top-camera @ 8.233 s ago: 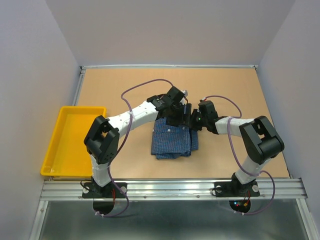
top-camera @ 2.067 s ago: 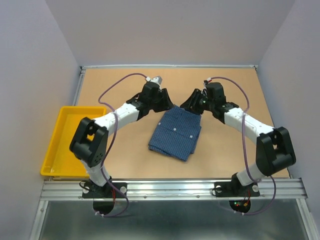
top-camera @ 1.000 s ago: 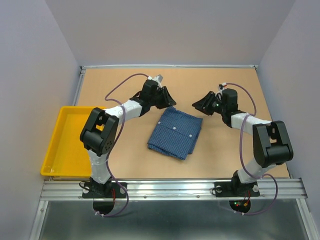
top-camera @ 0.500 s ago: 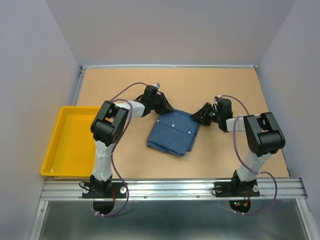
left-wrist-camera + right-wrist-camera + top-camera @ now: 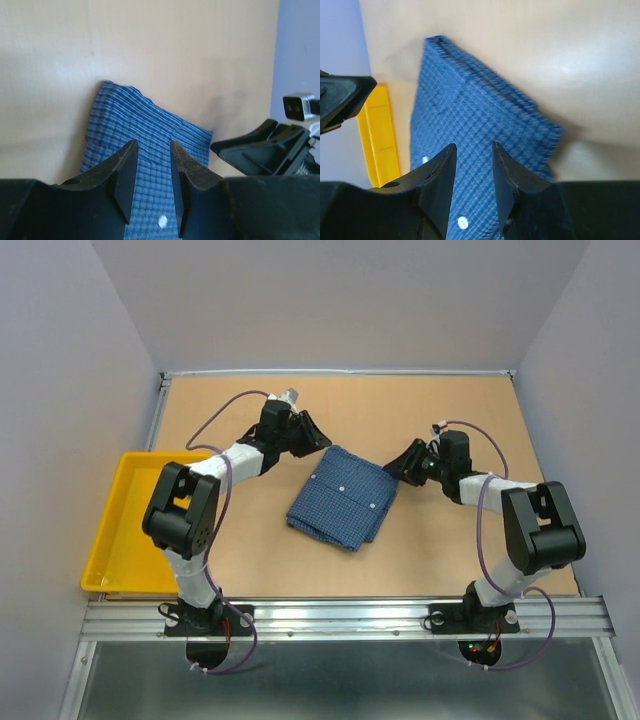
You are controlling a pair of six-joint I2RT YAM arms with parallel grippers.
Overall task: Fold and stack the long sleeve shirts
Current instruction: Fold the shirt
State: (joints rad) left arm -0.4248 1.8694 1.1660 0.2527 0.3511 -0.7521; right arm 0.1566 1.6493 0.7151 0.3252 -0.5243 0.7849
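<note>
Shirt: the blue checked shirt is lying folded, buttons up, at an angle in the middle of the table.
Left gripper: your left gripper is hovering by the shirt's far left corner, jaws partly apart, gripping nothing.
Right gripper: your right gripper is facing the far right corner, likewise parted and empty.
Tray: a yellow tray is sitting at the table's left edge.

A robotics lab test cell: left arm and right arm bolted to an aluminium rail at 6 o'clock of a wooden tabletop boxed in by plain lilac panels, a yellow bin at 9 o'clock.
</note>
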